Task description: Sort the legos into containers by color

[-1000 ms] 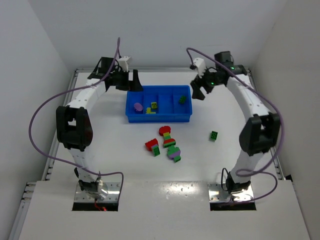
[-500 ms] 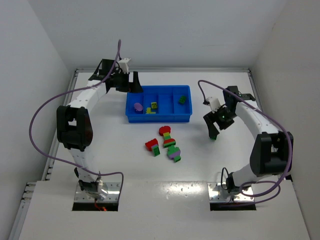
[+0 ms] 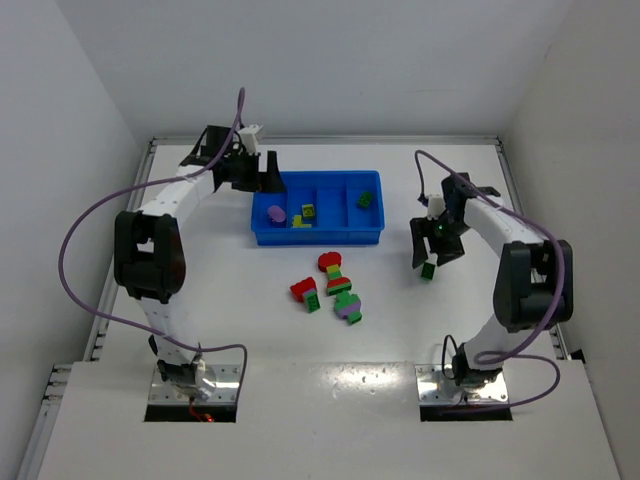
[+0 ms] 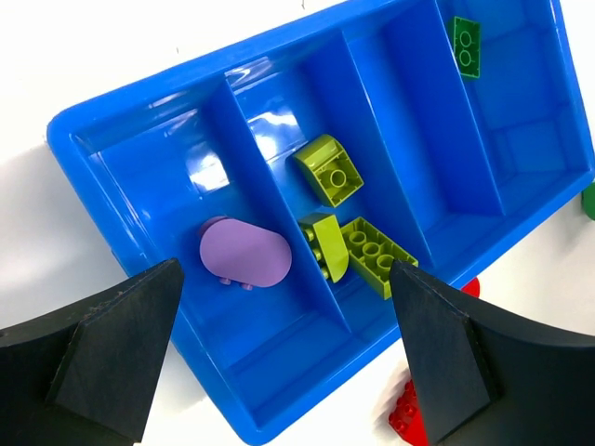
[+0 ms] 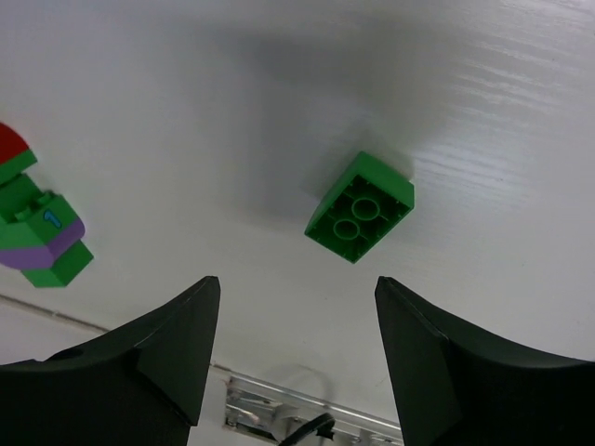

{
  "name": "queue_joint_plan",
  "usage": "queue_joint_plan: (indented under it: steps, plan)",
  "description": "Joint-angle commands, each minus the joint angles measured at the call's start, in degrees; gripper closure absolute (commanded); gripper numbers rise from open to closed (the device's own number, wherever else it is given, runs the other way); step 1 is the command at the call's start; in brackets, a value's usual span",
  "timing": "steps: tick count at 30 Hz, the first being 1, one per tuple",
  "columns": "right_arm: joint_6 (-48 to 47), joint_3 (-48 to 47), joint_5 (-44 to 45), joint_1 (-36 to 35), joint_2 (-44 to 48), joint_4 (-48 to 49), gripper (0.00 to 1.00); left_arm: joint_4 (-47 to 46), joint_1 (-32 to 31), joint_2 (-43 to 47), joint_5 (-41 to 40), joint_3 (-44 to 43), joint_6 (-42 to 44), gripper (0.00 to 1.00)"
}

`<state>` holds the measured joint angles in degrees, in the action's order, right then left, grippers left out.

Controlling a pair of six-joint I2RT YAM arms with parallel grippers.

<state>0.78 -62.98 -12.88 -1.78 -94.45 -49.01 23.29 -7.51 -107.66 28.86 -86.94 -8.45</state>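
Note:
The blue tray [image 3: 318, 238] holds a purple piece [image 4: 244, 253], yellow-green bricks [image 4: 367, 253] and a green brick [image 4: 466, 45] in separate containers. My left gripper [image 3: 262, 176] hovers open over the tray's left end [image 4: 149, 100], with nothing between its fingers. One green lego [image 3: 428, 270] lies alone on the table at the right. My right gripper [image 3: 431, 254] is just above it, open and not touching; in the right wrist view the brick [image 5: 361, 208] lies a little beyond the fingertips. Mixed-colour stacks [image 3: 336, 270] lie in front of the tray.
A red brick on green [image 3: 304, 290] and a purple-and-green stack [image 3: 348, 308] lie mid-table, the latter also in the right wrist view [image 5: 42, 237]. A metal rail [image 5: 307, 409] runs along the table's right edge. White walls close in the sides.
My right arm has swung from the tray's right end down to the lone green brick, its jaws narrowing on the way. The left arm has hardly moved.

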Motion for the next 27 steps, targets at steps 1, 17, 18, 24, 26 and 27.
queue_joint_plan:
  steps: [1,17,18,24,26,27]
  plan:
    - [7.2,-1.4,3.3,0.3,-2.4,3.2,0.32,-1.7,-0.3,4.8,-0.7,-0.3,-0.4,0.00]
    - [8.4,-6.0,1.7,2.7,-14.0,1.5,0.34,-1.7,-0.3,4.3,-1.3,-0.3,-0.4,0.00]
    - [8.4,-6.6,1.7,2.7,-14.5,1.5,0.35,-1.7,-0.3,4.3,-1.3,-0.3,-0.4,0.00]
    - [7.2,-6.1,1.1,2.7,-15.8,0.8,0.68,-1.7,-0.3,3.8,-1.3,-0.3,-0.4,0.00]
    - [7.2,-5.6,1.1,2.7,-15.8,0.8,0.86,-1.7,-0.3,3.2,-1.3,-0.3,-0.4,0.00]
    - [6.7,-5.6,1.1,2.7,-15.8,0.8,0.90,-1.7,-0.3,3.2,-1.3,-0.3,-0.4,0.00]
